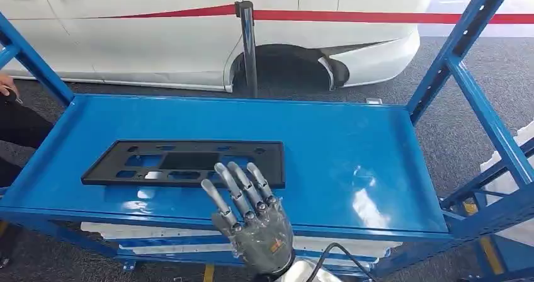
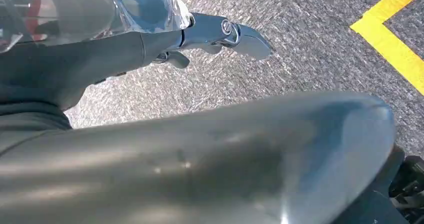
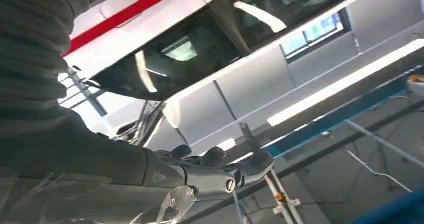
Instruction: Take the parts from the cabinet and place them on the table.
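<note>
Right hand (image 1: pixel 252 216) was up at the near edge of the blue shelf (image 1: pixel 352 162), fingers spread and holding nothing, tips just reaching the near edge of the black part (image 1: pixel 186 162). That flat part lay on the shelf's left half. Left hand (image 2: pixel 220 34) hung over grey floor (image 2: pixel 310 44); couldn't tell how its fingers were set. White car (image 1: pixel 189 30) sat beyond the shelf.
</note>
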You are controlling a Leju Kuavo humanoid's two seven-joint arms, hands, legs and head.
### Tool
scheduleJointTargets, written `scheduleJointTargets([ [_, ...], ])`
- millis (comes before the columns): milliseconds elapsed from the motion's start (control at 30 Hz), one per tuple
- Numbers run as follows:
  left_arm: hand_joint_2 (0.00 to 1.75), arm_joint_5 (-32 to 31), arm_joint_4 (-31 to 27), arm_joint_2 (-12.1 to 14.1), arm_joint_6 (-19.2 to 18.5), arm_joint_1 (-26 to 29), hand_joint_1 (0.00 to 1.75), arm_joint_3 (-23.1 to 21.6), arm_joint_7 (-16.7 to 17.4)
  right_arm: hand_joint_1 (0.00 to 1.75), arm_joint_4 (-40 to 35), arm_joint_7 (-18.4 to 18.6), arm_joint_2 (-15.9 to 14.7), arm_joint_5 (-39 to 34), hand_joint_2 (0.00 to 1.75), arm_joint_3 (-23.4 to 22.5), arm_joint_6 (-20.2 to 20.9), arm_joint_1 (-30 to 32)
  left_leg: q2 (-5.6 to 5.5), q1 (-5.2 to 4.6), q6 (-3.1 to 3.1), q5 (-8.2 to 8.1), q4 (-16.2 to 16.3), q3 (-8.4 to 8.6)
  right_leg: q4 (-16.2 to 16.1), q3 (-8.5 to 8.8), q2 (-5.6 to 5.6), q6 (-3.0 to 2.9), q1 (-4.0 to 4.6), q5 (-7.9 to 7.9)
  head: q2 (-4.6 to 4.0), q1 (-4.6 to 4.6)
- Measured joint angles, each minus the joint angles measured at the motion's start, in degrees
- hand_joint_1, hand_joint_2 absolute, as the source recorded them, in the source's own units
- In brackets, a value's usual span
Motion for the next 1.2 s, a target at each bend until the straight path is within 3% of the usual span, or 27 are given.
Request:
scheduleJointTargets([
  [300, 0.0, 0.35, 0.0, -0.02, 0.0, 0.0, 0.0, -0.13, -0.07, 0.0, -0.07, -1.2, -0.96, 0.02, 1.75, 4.44, 0.0, -2.19, -0.01, 0.01, 0.0, 0.0, 0.0, -0.01, 0.0, 0.0, 0.0, 0.0, 0.02, 0.0, 0.0, 0.02],
  [633, 0.0, 0.42, 0.0, 0.0, -0.37, -0.08, 0.0, -0.98, -0.11, 0.0, -2.01, -4.31, -3.63, 0.02, 1.75, 7.78, 1.88, -9.65, 0.03, 0.01, 0.0, 0.01, 0.01, 0.02, 0.0, 0.02, 0.01, -0.01, 0.01, 0.02, 0.0, 0.0],
  [733, 0.0, 0.61, 0.0, 0.0, -0.42, -0.07, 0.0, -1.07, -0.28, 0.0, -3.47, -3.24, -4.68, 0.02, 1.75, 8.72, 4.45, -11.02, -0.01, 0.01, 0.0, 0.01, 0.01, 0.0, 0.0, 0.01, 0.0, -0.01, 0.01, 0.02, 0.0, 0.02],
  [800, 0.0, 0.59, 0.0, 0.0, -0.61, -0.23, 0.0, -1.36, -0.42, 0.0, -4.48, -0.21, -5.75, 0.02, 1.75, 10.17, 6.39, -13.35, 0.04, 0.01, 0.0, 0.01, 0.01, 0.01, 0.0, 0.01, 0.01, 0.0, 0.01, 0.03, 0.0, 0.0],
  [900, 0.0, 0.59, 0.0, 0.0, -0.74, -0.55, 0.0, -1.49, -0.55, 0.0, -4.79, 2.32, -6.73, 0.04, 1.75, 12.07, 6.53, -14.19, -0.03, 0.02, 0.0, 0.01, 0.02, 0.02, 0.0, 0.01, -0.03, 0.0, 0.01, 0.02, 0.0, 0.0],
  [1200, 0.0, 0.81, 0.0, 0.0, -0.46, -0.74, 0.0, -2.16, -0.63, 0.0, -0.41, 0.66, -7.8, -1.9, 1.75, 11.06, 4.02, -9.28, -0.01, 0.02, 0.0, 0.0, 0.0, 0.01, 0.0, 0.0, -0.04, -0.01, 0.03, 0.01, 0.0, 0.0],
])
